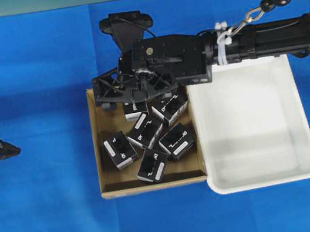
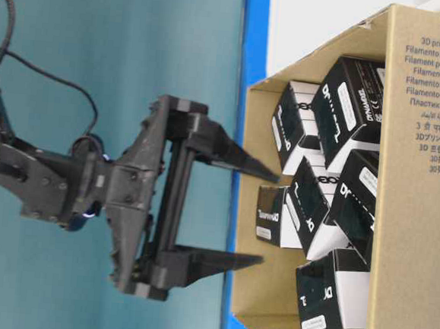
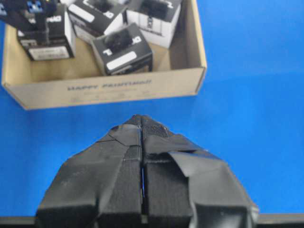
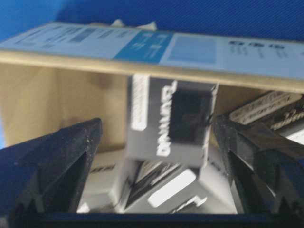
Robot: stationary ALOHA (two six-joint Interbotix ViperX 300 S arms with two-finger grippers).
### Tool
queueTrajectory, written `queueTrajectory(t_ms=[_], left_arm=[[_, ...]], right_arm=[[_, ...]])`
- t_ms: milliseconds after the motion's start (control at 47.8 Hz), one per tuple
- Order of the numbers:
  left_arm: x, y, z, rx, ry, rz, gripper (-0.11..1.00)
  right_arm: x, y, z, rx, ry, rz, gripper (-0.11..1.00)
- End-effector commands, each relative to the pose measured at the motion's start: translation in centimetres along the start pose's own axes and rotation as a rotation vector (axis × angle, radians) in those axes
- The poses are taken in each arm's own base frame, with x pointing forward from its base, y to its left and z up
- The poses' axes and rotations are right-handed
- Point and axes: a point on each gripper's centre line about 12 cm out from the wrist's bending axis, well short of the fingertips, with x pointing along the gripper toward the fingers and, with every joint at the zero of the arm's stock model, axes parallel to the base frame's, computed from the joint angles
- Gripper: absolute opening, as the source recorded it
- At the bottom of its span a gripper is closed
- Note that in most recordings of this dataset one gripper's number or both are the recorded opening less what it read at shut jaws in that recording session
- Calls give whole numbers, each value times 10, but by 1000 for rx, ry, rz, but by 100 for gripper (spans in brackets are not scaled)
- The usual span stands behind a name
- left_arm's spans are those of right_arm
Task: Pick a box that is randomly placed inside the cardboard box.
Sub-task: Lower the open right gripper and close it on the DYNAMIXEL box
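Left claw point(image 1: 12, 152): at the left edge of the blue tablecloth point(image 1: 48, 223), well apart from everything else; fingers point(image 3: 128, 156) pressed together, holding nothing.

Cardboard box point(image 1: 108, 186): right of the left claw, touching the white tray point(image 1: 306, 168) on its right side. Six small black cartons lie jumbled inside.

Right claw point(image 2: 250, 213): over the far edge of the cardboard box, fingers point(image 2: 220, 260) spread wide, pinching nothing.

Box point(image 4: 171, 123): black, with a white label strip and a long white word; it sits between the right claw's spread fingers, against the far wall, untouched.
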Motion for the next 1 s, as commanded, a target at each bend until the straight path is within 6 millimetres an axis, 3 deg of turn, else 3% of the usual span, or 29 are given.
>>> queueTrajectory(t_ms=[0,376,983], left_arm=[[-1,0,5,2,-12,0,-7],[0,0,4,2,-9,0,-7],[0,0,4,1,-11,0,-7]], right_arm=[[8,-3,3,3,-3,-14,99],[30,-5,1,30,-17,-33,99],[30,-5,0,69,-18,-34,97]])
